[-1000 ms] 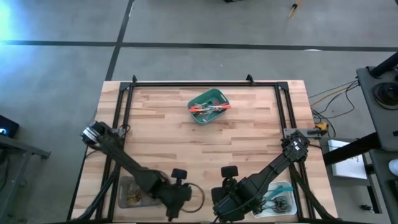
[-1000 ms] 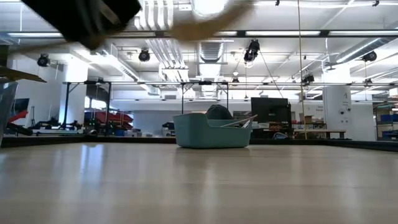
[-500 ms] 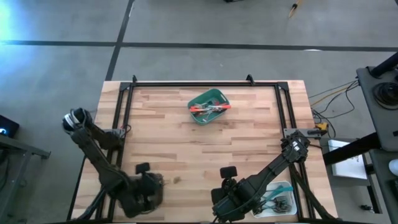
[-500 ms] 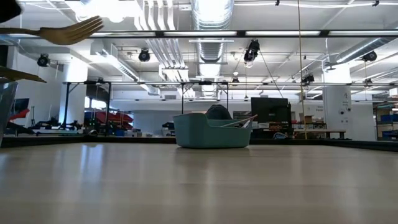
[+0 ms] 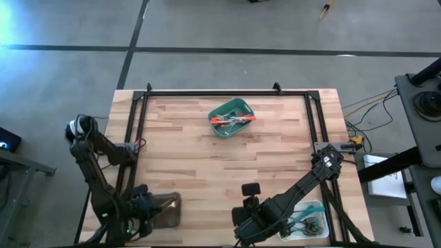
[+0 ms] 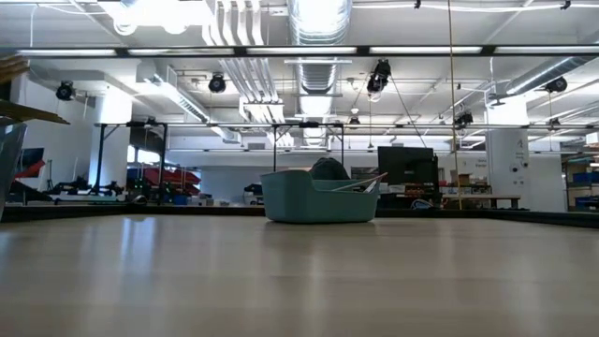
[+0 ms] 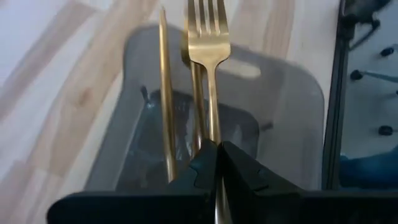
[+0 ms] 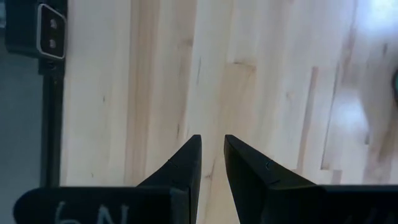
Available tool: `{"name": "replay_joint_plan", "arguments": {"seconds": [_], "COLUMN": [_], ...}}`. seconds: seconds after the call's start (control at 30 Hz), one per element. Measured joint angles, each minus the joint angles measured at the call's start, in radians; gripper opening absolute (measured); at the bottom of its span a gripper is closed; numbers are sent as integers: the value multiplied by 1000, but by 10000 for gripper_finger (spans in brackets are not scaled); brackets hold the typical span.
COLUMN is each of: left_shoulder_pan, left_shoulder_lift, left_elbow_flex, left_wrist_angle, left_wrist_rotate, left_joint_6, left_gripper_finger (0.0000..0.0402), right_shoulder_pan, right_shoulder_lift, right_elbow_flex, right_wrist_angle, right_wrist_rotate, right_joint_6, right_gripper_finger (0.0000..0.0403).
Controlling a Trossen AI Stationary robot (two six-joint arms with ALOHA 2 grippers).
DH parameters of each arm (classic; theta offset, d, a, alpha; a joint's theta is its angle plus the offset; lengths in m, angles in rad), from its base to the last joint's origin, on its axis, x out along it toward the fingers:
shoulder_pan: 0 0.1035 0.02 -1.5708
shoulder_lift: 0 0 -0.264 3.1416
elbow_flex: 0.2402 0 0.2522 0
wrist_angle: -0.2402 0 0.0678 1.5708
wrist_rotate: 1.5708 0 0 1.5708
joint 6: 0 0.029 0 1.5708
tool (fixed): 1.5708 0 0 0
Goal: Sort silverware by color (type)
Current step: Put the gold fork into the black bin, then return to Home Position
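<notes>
Left gripper (image 7: 217,155) clamped; right gripper (image 8: 212,149) slightly parted.

1. A green tray (image 5: 231,117) is set on the far middle of the wooden table (image 5: 275,158); in the low view it is seen as a teal tub (image 6: 318,197).
2. A grey tray (image 5: 162,210) is placed at the near left corner.
3. A white tray (image 5: 313,220) is placed at the near right corner.
4. A small yellow object (image 5: 355,141), perhaps a clamp, is seen at the right edge.
</notes>
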Motion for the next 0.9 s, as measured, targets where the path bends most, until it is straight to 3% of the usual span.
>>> {"name": "replay_joint_plan", "arguments": {"seconds": [0.27, 0.5, 0.73, 0.9], "left_shoulder_pan": [-47, -36, -35, -36], "left_shoulder_lift": [32, 33, 33, 33], "left_elbow_flex": [1, 1, 2, 2], "left_wrist_angle": [-1, -6, 14, 82], "left_wrist_rotate": [13, 175, 167, 134], "left_joint_6": [-132, -224, -223, -221], "left_gripper_finger": [10, 38, 79, 84], "right_shoulder_pan": [-12, -38, -50, -53], "right_shoulder_lift": [0, 0, 0, 0], "right_elbow_flex": [-3, -3, -3, -3], "right_wrist_angle": [5, 9, 11, 11], "right_wrist_rotate": [25, 26, 25, 15], "right_joint_6": [11, 10, 3, -62], "right_gripper_finger": [61, 61, 61, 61]}}
